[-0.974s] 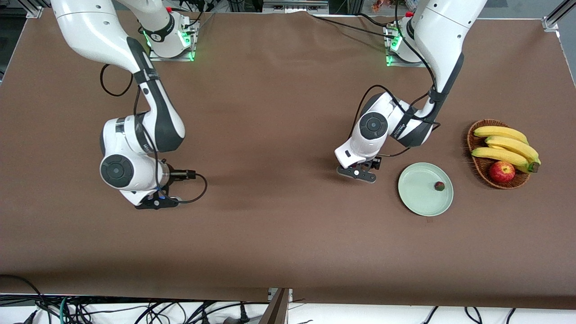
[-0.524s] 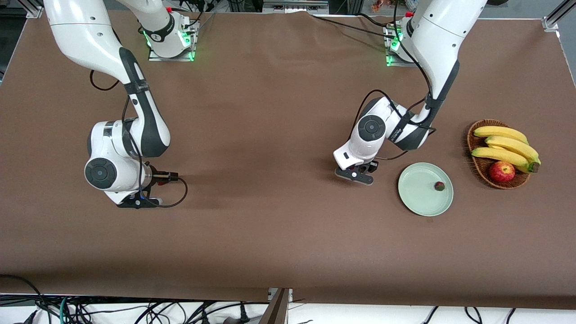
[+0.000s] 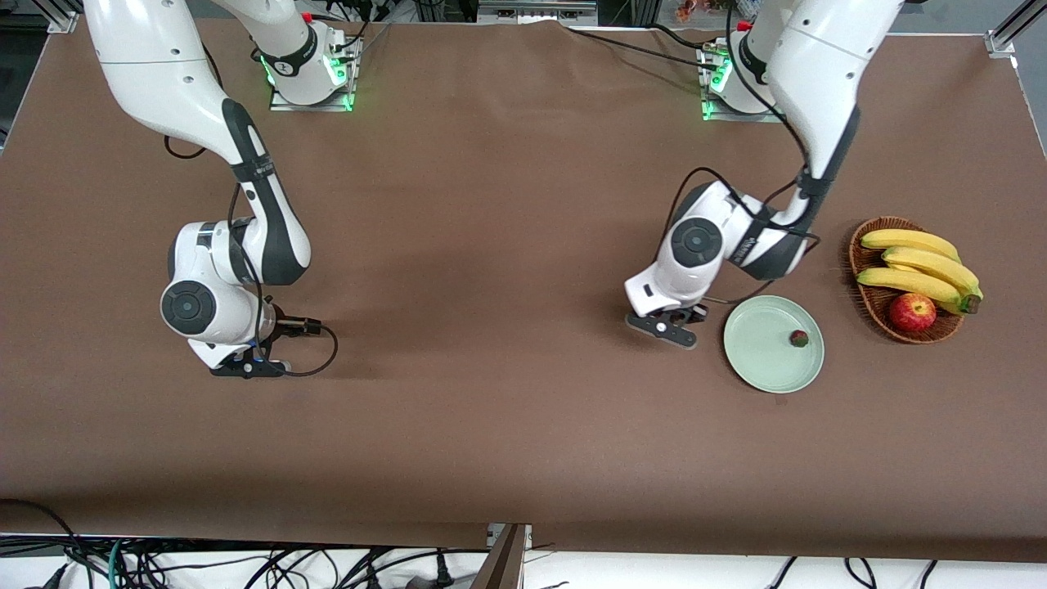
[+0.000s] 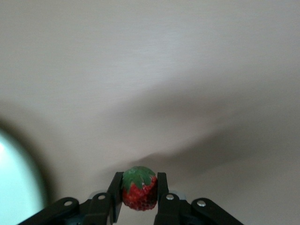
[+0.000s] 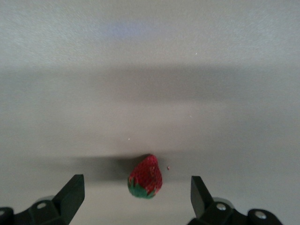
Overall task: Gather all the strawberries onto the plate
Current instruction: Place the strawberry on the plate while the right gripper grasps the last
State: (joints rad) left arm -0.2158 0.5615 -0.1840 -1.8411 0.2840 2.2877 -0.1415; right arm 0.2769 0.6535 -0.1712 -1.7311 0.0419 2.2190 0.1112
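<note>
Two small red strawberries are in hand or in line while a third already lies on the round pale mint-green plate (image 3: 757, 360).

The left gripper (image 4: 139, 199) is closed on a small red strawberry with a green leafy top (image 4: 138, 191), pinched between the black fingers; in the front view this gripper (image 3: 664, 329) is seen low over the brown table (image 3: 507, 433), just beside the plate's rim toward the right arm's end, so the carry is judged to be short. One tiny berry (image 3: 798, 338) rests on the plate near the wicker basket of bananas and apple (image 3: 869, 296). The right gripper (image 5: 136, 197) stands wide open with a third strawberry (image 5: 146, 176) lying between its fingers, seemingly tip pointing away from the wrist; whether it is centred is hard to judge. In the front view that gripper (image 3: 245, 366) sits near the table, well apart from the plate.
</note>
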